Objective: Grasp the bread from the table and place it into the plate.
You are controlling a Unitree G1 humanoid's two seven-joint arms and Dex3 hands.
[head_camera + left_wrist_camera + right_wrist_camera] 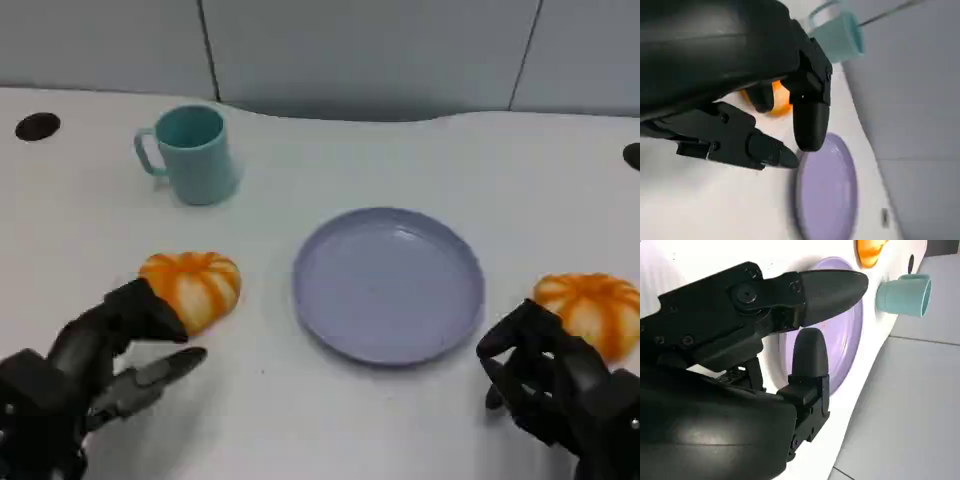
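Two orange-and-white bread rolls lie on the white table, one left of the lilac plate and the other to its right. My left hand lies just before the left roll with its fingers apart; the upper fingers reach the roll's near side and nothing is held. The left wrist view shows that roll behind the fingertips, with the plate beyond. My right hand rests beside the right roll, fingers loosely bent and holding nothing. The plate holds nothing.
A teal mug stands at the back left, well behind the left roll; it also appears in the wrist views. Dark round holes sit in the tabletop at the far corners. A grey wall runs behind the table.
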